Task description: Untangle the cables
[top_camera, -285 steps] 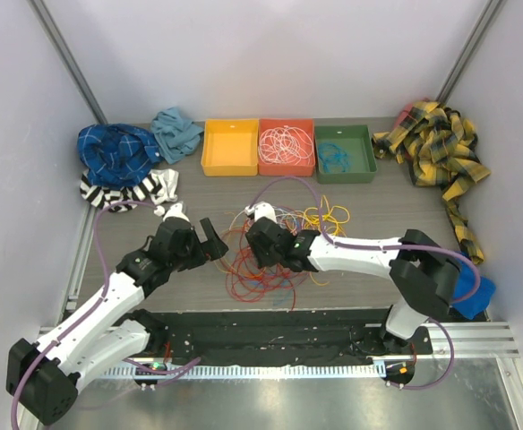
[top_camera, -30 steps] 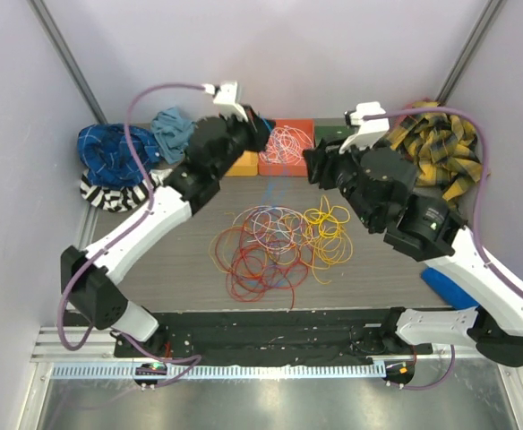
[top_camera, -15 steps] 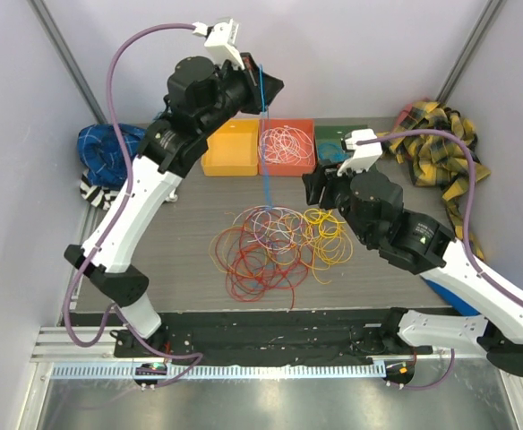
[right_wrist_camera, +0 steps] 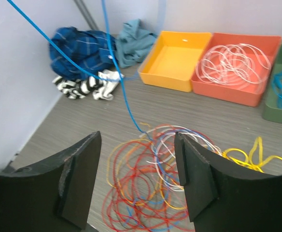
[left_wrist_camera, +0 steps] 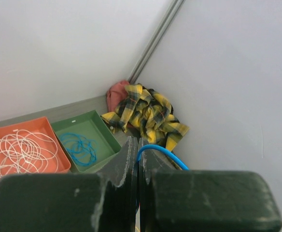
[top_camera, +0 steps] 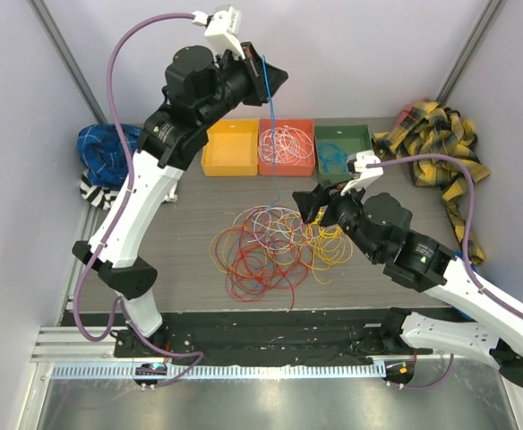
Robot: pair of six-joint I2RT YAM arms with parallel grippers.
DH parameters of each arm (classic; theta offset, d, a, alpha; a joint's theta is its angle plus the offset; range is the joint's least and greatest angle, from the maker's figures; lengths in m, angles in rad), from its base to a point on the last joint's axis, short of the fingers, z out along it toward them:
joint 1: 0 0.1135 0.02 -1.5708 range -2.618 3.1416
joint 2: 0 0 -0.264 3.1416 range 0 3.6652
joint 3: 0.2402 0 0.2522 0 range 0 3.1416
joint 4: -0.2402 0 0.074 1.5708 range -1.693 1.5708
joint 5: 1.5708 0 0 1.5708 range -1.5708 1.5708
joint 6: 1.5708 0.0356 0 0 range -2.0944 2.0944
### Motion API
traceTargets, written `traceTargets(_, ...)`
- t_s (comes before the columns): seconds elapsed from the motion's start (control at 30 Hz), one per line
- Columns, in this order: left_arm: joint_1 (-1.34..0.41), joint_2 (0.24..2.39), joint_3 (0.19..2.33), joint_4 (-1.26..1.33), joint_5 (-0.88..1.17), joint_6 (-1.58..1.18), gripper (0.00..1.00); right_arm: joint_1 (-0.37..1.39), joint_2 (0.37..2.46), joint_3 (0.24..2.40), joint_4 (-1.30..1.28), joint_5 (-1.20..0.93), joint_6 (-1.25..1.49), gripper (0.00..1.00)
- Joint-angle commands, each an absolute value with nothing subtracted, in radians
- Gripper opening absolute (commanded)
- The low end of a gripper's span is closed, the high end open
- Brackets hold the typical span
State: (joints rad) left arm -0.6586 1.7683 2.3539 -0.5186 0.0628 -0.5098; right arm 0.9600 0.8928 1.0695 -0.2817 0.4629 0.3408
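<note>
The left gripper (top_camera: 266, 79) has climbed slightly in the last half second; the right gripper (top_camera: 312, 204) has sunk toward the tangled pile (top_camera: 270, 251). The left's jaws clamp the blue cable (top_camera: 269, 121), which hangs below them into the pile. The right's jaws gape, empty, well above it. With nothing pinning the loops, more lifting may drag neighbouring red and white cables (top_camera: 244, 269) up or tighten a snag.

Slack blue cable (right_wrist_camera: 122, 81) down to tangled cable pile (right_wrist_camera: 150, 188), beyond wide-apart gripper (right_wrist_camera: 137, 140) fingers.
</note>
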Motion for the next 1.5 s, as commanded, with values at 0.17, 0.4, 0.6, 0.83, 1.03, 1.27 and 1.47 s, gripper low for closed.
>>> traceTargets(0.17,-0.66,1.735,2.304,-0.537,0.135,-0.558,0.0,0.959,0.98,1.034,-0.043,0.345,0.383,0.8)
traceTargets(0.4,-0.664,1.692,2.257,-0.54,0.15,-0.56,0.0,0.959,1.106,1.051,-0.005,0.325,0.38,0.81)
traceTargets(0.6,-0.666,1.649,2.212,-0.538,0.164,-0.565,0.0,0.936,1.199,1.068,0.041,0.341,0.367,0.79)
traceTargets(0.83,-0.666,1.598,2.155,-0.535,0.169,-0.561,0.0,0.876,1.243,1.059,0.067,0.348,0.383,0.48)
traceTargets(1.03,-0.664,1.555,2.071,-0.506,0.114,-0.54,0.0,0.873,1.174,1.067,0.049,0.385,0.374,0.01)
traceTargets(1.27,-0.66,1.511,1.939,-0.457,0.092,-0.517,0.26,0.873,1.088,1.152,-0.052,0.452,0.327,0.01)
traceTargets(1.47,-0.653,1.508,1.942,-0.457,0.09,-0.528,0.0,0.873,1.082,1.215,-0.144,0.393,0.29,0.01)
